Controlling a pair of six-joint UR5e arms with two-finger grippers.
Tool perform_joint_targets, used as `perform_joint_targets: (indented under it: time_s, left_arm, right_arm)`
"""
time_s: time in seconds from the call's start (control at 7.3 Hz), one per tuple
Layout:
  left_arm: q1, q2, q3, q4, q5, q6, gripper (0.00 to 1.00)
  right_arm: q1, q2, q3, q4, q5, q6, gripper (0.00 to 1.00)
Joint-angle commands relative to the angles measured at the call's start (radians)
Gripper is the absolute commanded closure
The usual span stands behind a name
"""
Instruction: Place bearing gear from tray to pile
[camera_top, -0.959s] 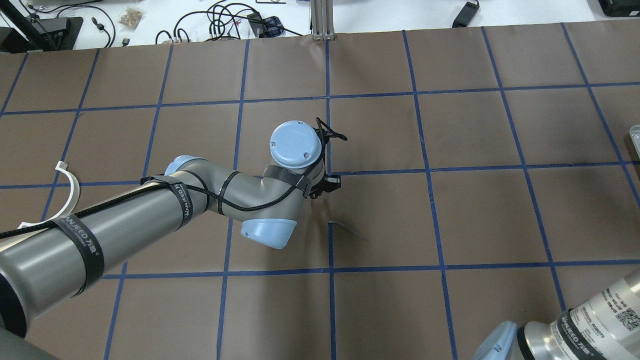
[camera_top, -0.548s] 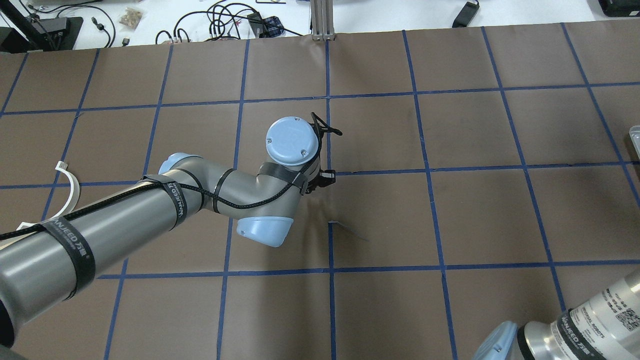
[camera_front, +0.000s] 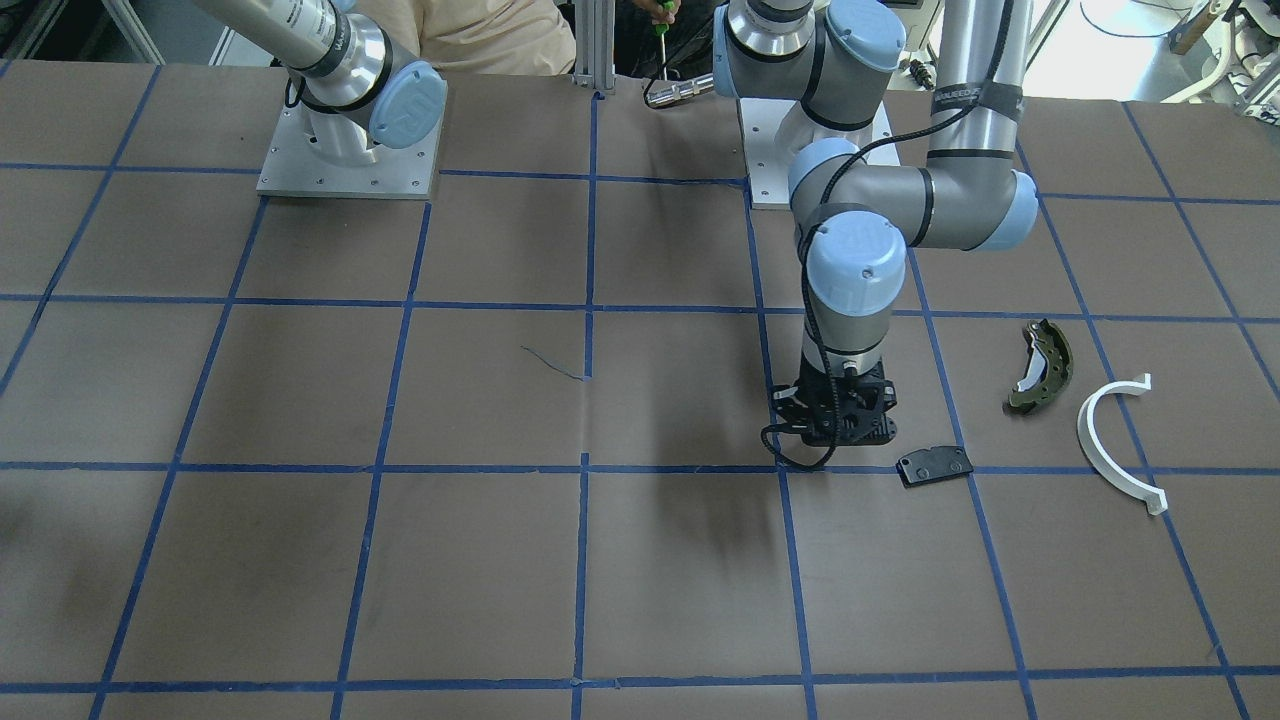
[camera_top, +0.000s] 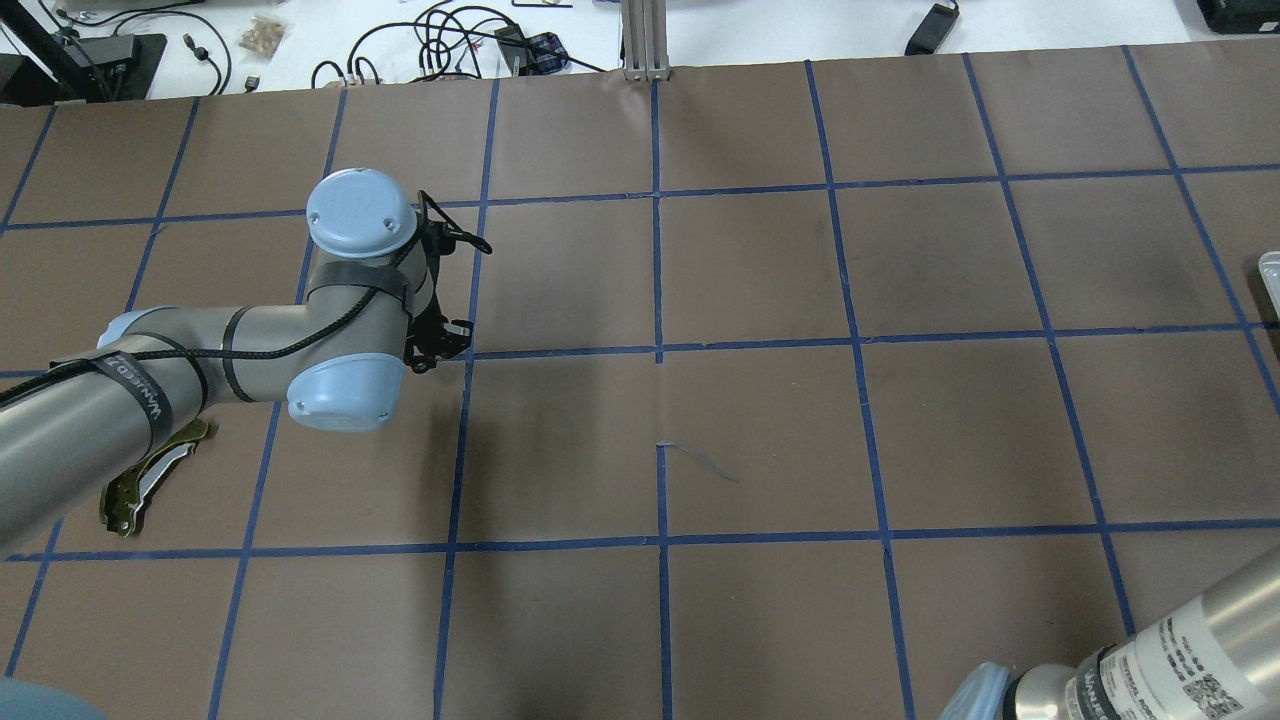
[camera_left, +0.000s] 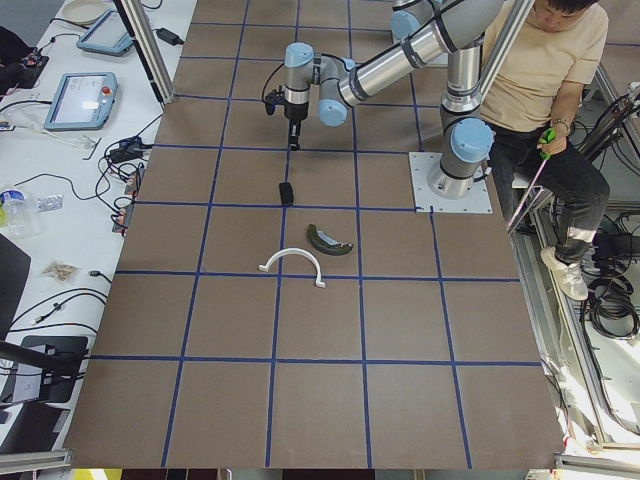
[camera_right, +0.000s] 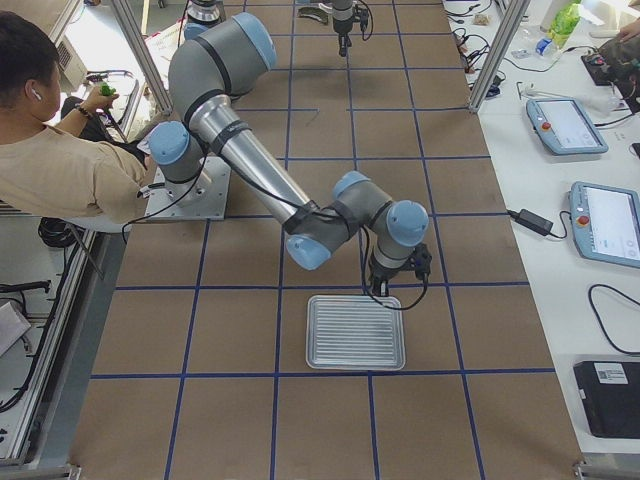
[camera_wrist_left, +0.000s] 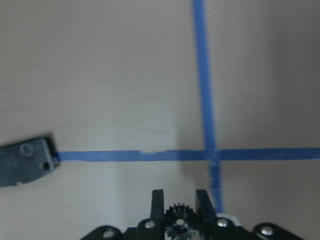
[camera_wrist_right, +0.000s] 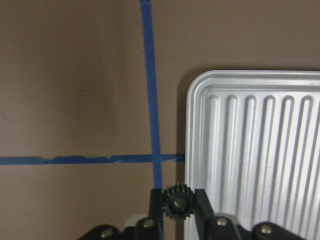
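My left gripper (camera_wrist_left: 179, 199) is shut on a small black toothed bearing gear (camera_wrist_left: 178, 219). It hangs just above the table (camera_front: 838, 428), a short way from the pile's flat black pad (camera_front: 934, 465), which shows at the left edge of the left wrist view (camera_wrist_left: 25, 161). Beyond the pad lie the olive brake shoe (camera_front: 1040, 365) and the white half-ring arc (camera_front: 1115, 440). My right gripper (camera_wrist_right: 178, 195) is shut on another black gear (camera_wrist_right: 177, 202) over the edge of the ribbed silver tray (camera_wrist_right: 260, 150).
The table is brown paper with a blue tape grid. The tray (camera_right: 355, 332) lies at the robot's right end, far from the pile (camera_left: 300, 240). A seated operator (camera_left: 545, 60) is beside the robot bases. Cables and tablets lie on the side benches.
My left arm has swung from the table's middle to the left side in the overhead view. It now covers the white arc, and the brake shoe shows below it.
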Motion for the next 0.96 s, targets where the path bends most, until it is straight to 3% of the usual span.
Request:
perform_joint_targets:
  time_s: [0.0,0.41,0.82]
  left_arm:
    - [0.092,0.016,-0.055,-0.001,0.049,0.053,1.00]
    - [0.250,0.011,-0.054,-0.007,0.060,0.209,1.00]
    - [0.294,-0.002,-0.055,-0.007,0.063,0.259,1.00]
  right_arm:
    - [0.155,-0.126,0.054,0.117,0.003,0.182,1.00]
    - [0.402,-0.327,0.290,0.085,0.042,0.589,1.00]
    - [0.707,-0.331,0.353,-0.002,0.076,1.045,1.00]
